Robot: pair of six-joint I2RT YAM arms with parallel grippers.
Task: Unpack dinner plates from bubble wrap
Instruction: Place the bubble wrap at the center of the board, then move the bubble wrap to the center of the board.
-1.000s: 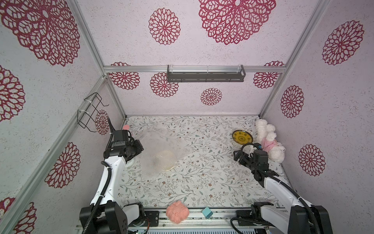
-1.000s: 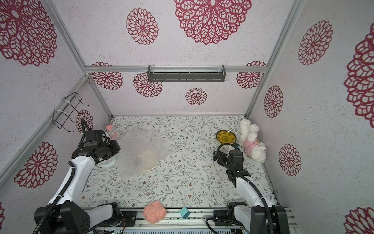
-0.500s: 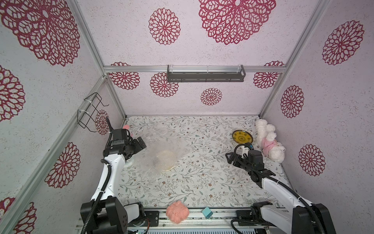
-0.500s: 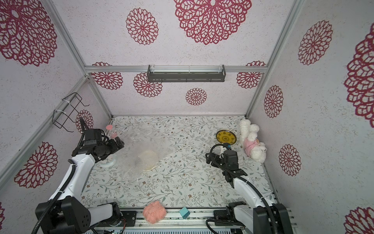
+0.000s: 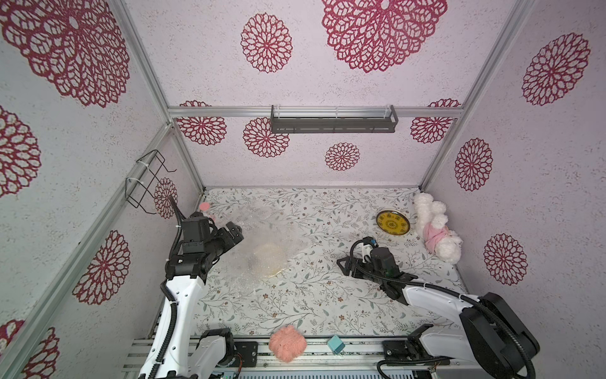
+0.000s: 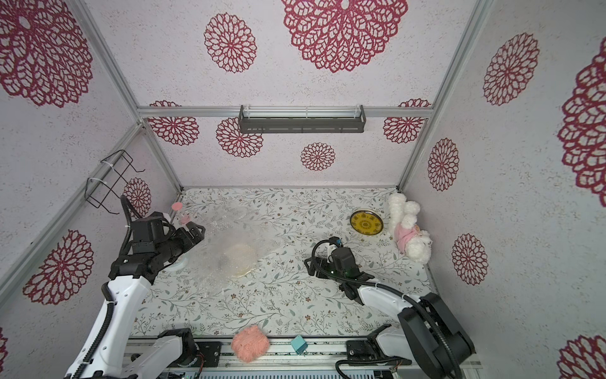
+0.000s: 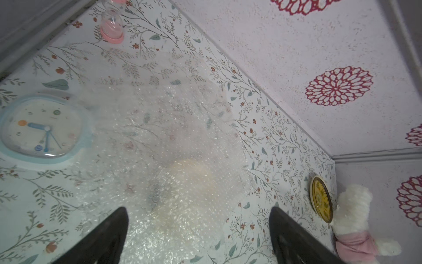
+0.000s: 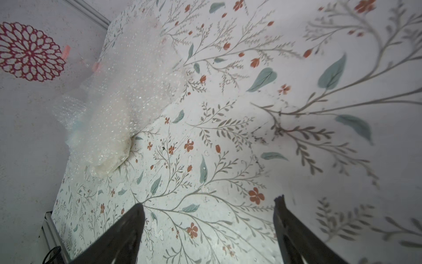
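cream plate (image 5: 268, 260) lies left of centre on the table (image 5: 328, 305), covered by the bubble wrap (image 5: 272, 226); can't tell whether another plate is stacked under it. yellow plate (image 5: 392, 223) is bare, back right, just beside the plush toy (image 5: 437, 231)

my left gripper (image 7: 198, 208) hangs over the left side of the sheet, jaws wide apart, nothing in them. right gripper (image 8: 209, 202) is low over bare table, well apart from the wrap, jaws apart and empty too

risks as I see them:
- film is loose and slick: pinch too shallow and it slips out, too deep and I clamp the plate rim through it
- pulling sideways with nothing pinning the plate likely drags it along, or tips it up and drops it
- sheet's edge lies against the clock (image 7: 43, 130), maybe over its rim; a hard tug could shift it, and the pink hourglass (image 7: 112, 25) standing near the far edge could topple
- film is see-through, so its true edge is hard to find
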